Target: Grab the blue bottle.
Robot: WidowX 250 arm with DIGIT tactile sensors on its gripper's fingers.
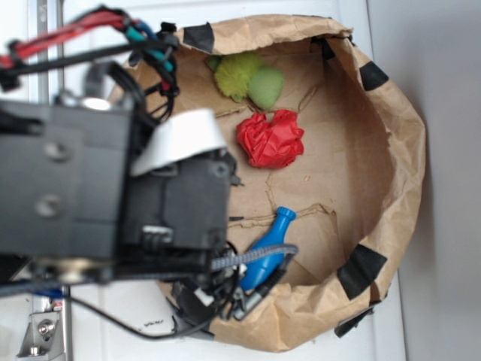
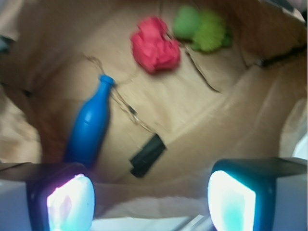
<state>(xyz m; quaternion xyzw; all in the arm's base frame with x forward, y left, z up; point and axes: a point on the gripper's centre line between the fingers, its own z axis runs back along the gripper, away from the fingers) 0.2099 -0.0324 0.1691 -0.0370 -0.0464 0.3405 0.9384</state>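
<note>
Gripper (image 2: 151, 199) wide open at bottom of wrist frame, holding nothing, blue bottle (image 2: 90, 127) just above the left pad (image 2: 71, 202).

Best shifted toward frame left until the fat body sits between the pads, then lowered and closed across the width, not along the length; likely to slip if pinched at the smooth taper. Bright blue, glossy, pin-shaped, lying flat on the brown paper bowl (image 2: 226, 125), neck toward upper centre, near the red paper ball (image 2: 155, 44); lower centre in the exterior view.

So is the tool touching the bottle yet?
Cannot tell. In the wrist view the bottle runs down behind the left pad of the open tool; contact is hidden.
</note>
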